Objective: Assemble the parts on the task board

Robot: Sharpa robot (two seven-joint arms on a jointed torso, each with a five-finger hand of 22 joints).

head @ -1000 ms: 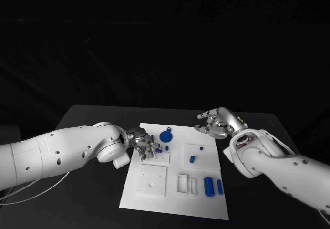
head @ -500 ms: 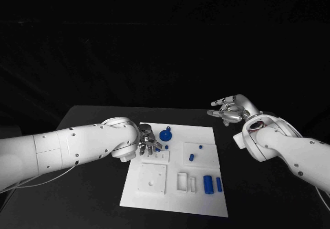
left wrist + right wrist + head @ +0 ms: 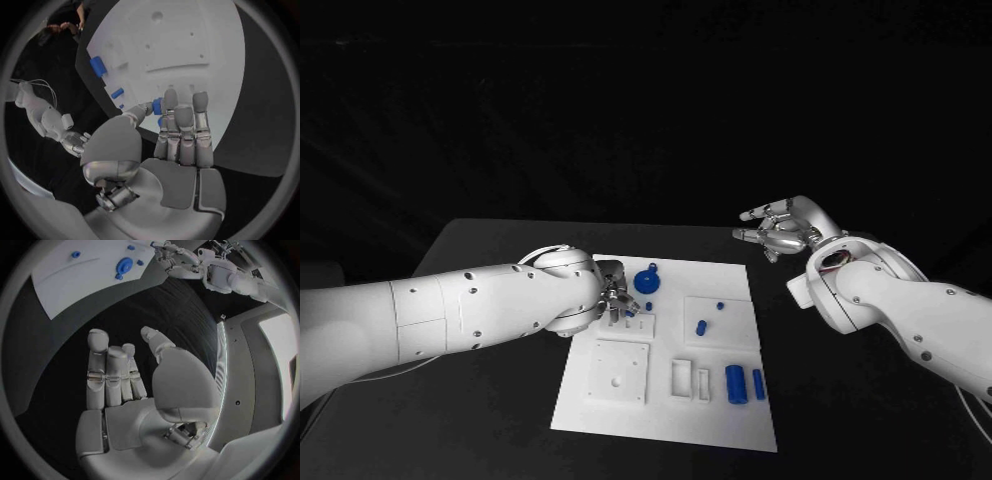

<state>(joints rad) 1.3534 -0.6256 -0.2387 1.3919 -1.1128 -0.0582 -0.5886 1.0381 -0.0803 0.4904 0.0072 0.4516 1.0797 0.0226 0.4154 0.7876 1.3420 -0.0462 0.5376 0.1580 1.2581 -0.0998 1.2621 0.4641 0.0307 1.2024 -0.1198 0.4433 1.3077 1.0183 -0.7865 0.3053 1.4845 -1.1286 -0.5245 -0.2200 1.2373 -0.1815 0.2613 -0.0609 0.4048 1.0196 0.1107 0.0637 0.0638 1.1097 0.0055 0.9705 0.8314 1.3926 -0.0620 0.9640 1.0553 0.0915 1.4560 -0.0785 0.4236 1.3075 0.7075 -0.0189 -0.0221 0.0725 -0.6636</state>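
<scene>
A white board (image 3: 733,415) lies at the middle of the black tabletop (image 3: 488,250), with blue parts spread across it. A round blue part (image 3: 648,282) with a small knob sits near the board's far edge. Two small blue pieces (image 3: 705,324) rest on a raised white block right of the board's centre. Two blue cylinders (image 3: 744,383) lie side by side toward the near right corner, next to a white frame (image 3: 684,379). A square white plate (image 3: 617,372) with a hole occupies the near left of the board.

The left hand (image 3: 615,300) reaches over the board's left edge, just left of the round part, above a white block with slots. The bulky left forearm covers most of the hand from above. In the left wrist view the hand's (image 3: 178,135) fingers lie straight and close together, the thumb bent toward a small blue part (image 3: 157,106) at the fingertips; whether the part is actually pinched cannot be told.

The right hand (image 3: 783,228) hangs raised beyond the board's far right corner, well apart from it. The right hand's (image 3: 122,372) fingers are extended, the thumb apart, holding nothing.
</scene>
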